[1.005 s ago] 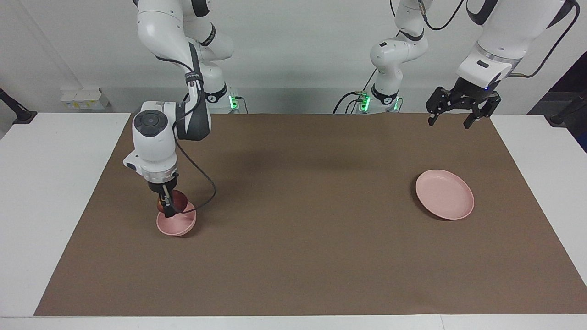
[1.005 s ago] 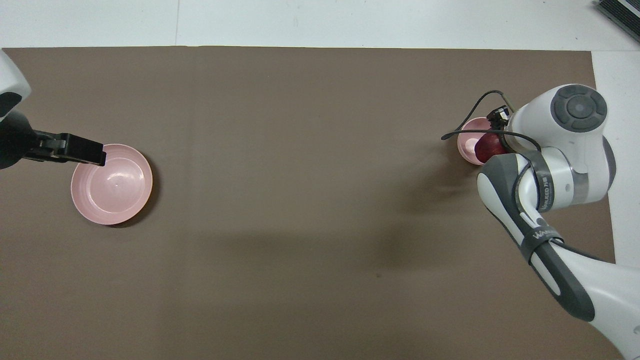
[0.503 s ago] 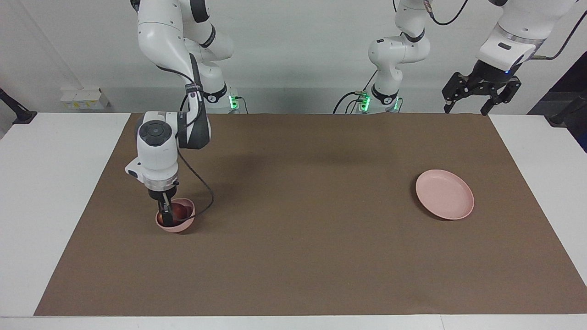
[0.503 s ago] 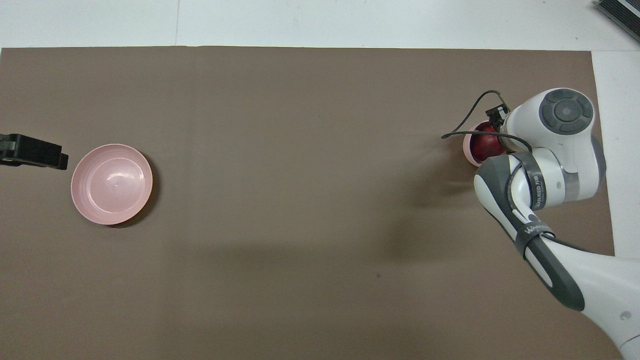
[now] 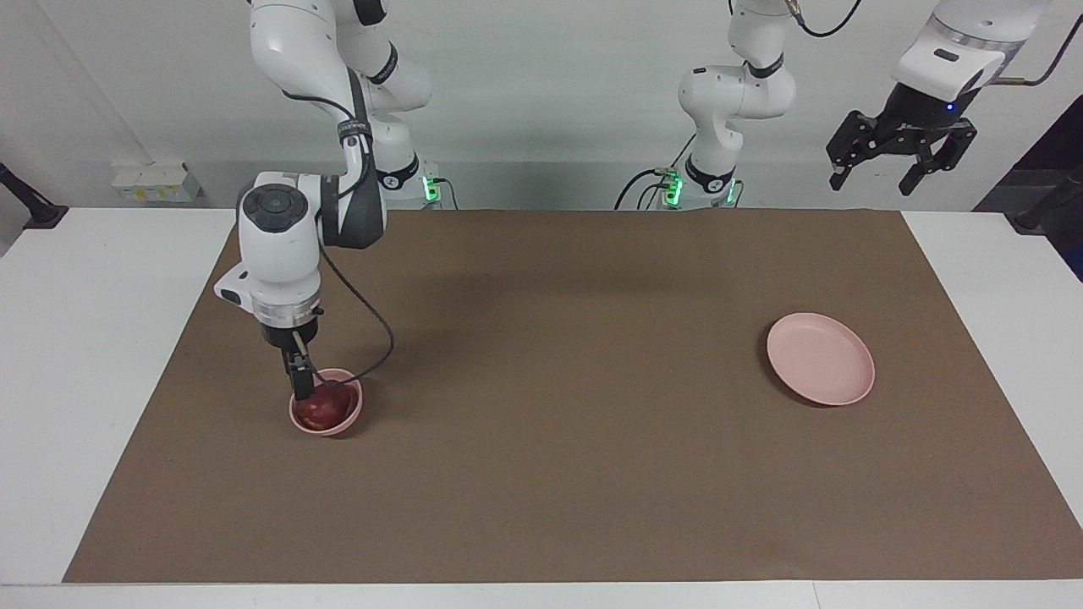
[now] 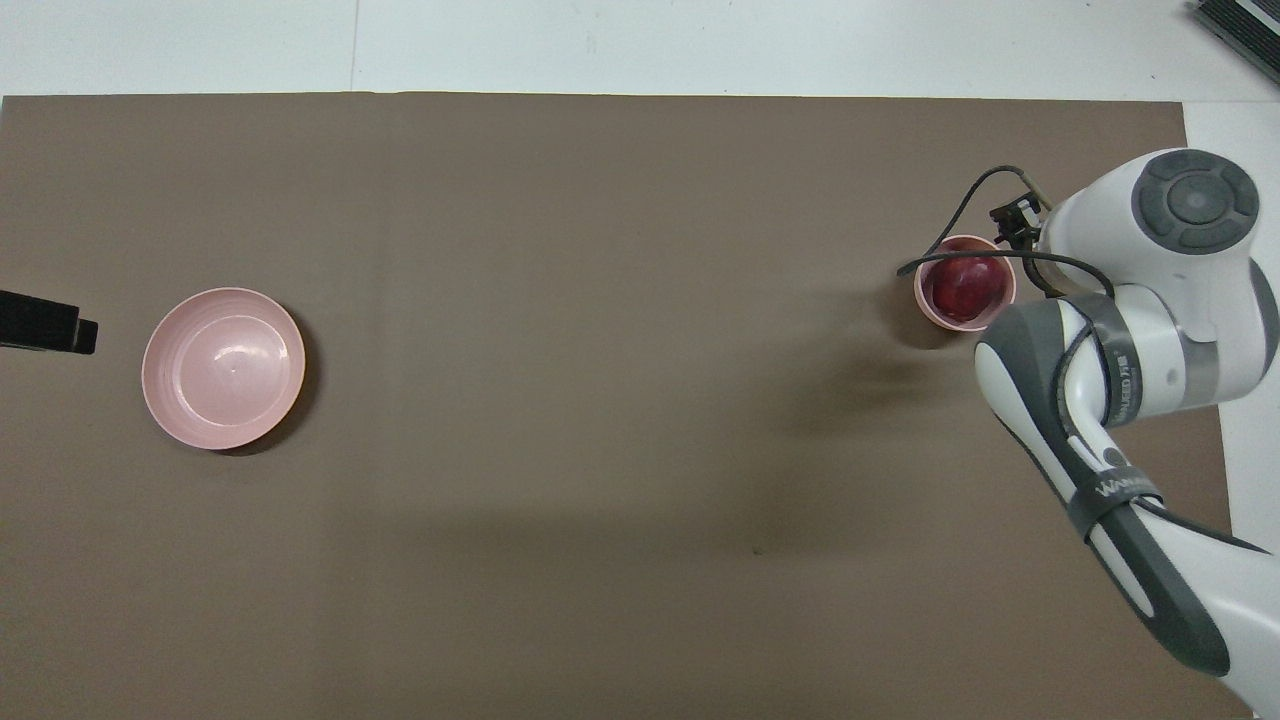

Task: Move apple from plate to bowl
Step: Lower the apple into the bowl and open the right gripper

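The dark red apple lies in the small pink bowl toward the right arm's end of the table; both also show in the overhead view, the apple inside the bowl. My right gripper hangs open and empty just above the bowl's rim, beside the apple. The flat pink plate lies bare toward the left arm's end, also in the overhead view. My left gripper is open and empty, raised high over the table's edge near the robots; only its tip shows from above.
A brown mat covers the table between the white side strips. A black cable loops from the right wrist down beside the bowl.
My right gripper let go of the apple, which now rests in the bowl, and rose a little. The tipped bowl settled flat. My left gripper rose and drew back from the plate.
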